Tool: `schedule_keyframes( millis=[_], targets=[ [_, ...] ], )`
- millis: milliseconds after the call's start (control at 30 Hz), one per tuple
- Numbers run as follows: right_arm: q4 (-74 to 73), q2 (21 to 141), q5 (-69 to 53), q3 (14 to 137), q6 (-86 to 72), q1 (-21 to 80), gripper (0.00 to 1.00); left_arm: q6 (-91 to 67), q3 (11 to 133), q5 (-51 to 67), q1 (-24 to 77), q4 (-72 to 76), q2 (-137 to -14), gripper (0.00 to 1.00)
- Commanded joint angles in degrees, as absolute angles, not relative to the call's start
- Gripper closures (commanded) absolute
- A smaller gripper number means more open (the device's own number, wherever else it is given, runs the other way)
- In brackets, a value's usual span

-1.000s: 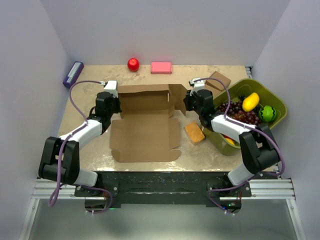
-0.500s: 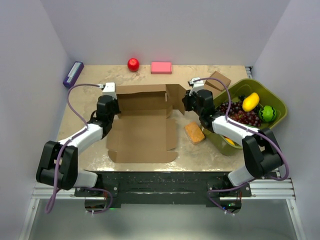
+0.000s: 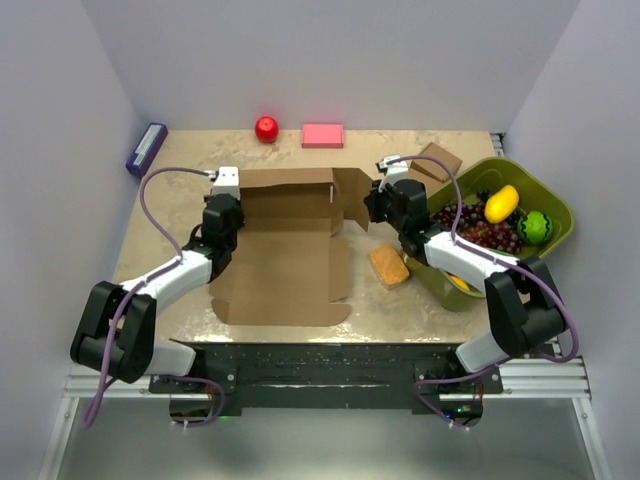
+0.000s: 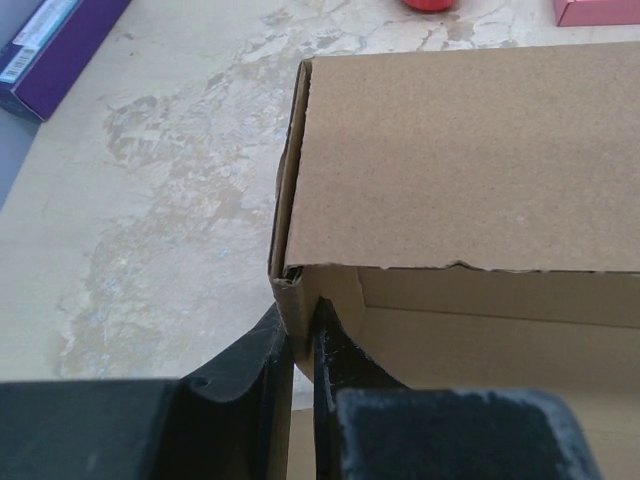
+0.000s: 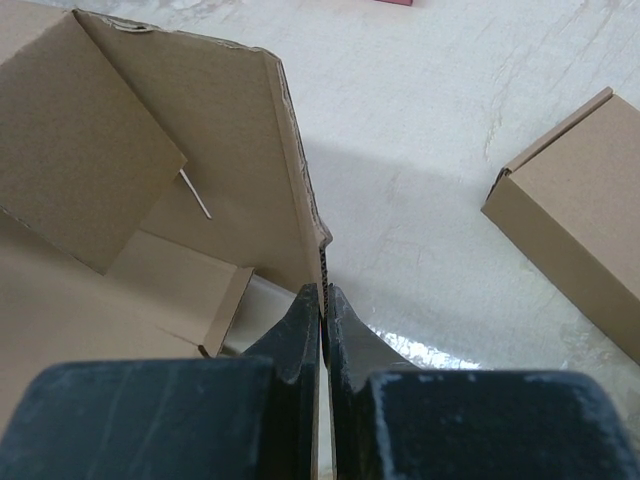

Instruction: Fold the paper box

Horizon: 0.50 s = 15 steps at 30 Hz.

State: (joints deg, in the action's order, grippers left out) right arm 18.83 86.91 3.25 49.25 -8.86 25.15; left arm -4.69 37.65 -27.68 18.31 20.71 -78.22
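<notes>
**A:** Where is the paper box (image 3: pixel 285 265)?

**B:** In the middle of the desk (image 3: pixel 390 305), between the two arms. Its base lies flat, its back wall is raised, and a side flap stands up on the right.

**A:** And the grips?

**B:** The left pincer (image 4: pixel 303 330) is nearly closed, nipping the left wall at the rear corner. The right pincer (image 5: pixel 323 300) is fully closed on the thin edge of the standing right flap.

**A:** What could go wrong?

**B:** I'd say the right hold is the weak one. Only the fingertips bite a bare cardboard edge, so a sideways push might let the flap slip out and spring back. If the arms pull away from each other, the corner crease by the left grip could tear or buckle. The flap could also fold off its score line.

**A:** Does the surface help?

**B:** Hardly. It is a glossy, marbled beige top, and nothing pins the base down, so I expect the sheet to slide rather than bend.

**A:** Is there room to work?

**B:** It is tight on the right. An orange-brown block (image 3: pixel 388 265) lies just beside the base, a small brown box (image 3: pixel 437 162) sits behind the right wrist, and a green basket (image 3: pixel 555 215) of fruit is near the right forearm. A wide swing could knock any of them. The left side is freer, with only a purple box (image 3: pixel 146 148) at the far edge. A red ball (image 3: pixel 266 128) and a pink block (image 3: pixel 322 135) sit at the back, and pale walls (image 3: pixel 330 60) close in three sides.
</notes>
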Motion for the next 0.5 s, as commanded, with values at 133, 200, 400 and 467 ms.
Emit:
schedule_keyframes(
  millis=[133, 200, 400, 467],
  targets=[
    [18.4, 85.0, 12.1, 49.0, -7.6, 23.3, 1.0, 3.4, 36.4, -46.2, 17.1, 24.5, -76.1, 1.0],
    [18.5, 85.2, 12.2, 49.0, -7.6, 23.3, 1.0, 3.3, 36.4, -45.9, 17.3, 24.4, -76.5, 1.0],
    [18.5, 85.9, 11.5, 49.6, -8.2, 23.3, 1.0, 0.4, 36.4, -38.3, 17.8, 22.8, -76.4, 1.0],
    [18.4, 86.6, 12.0, 49.9, -8.3, 23.3, 1.0, -3.8, 36.9, -33.9, 17.8, 21.6, -76.5, 1.0]
  ],
)
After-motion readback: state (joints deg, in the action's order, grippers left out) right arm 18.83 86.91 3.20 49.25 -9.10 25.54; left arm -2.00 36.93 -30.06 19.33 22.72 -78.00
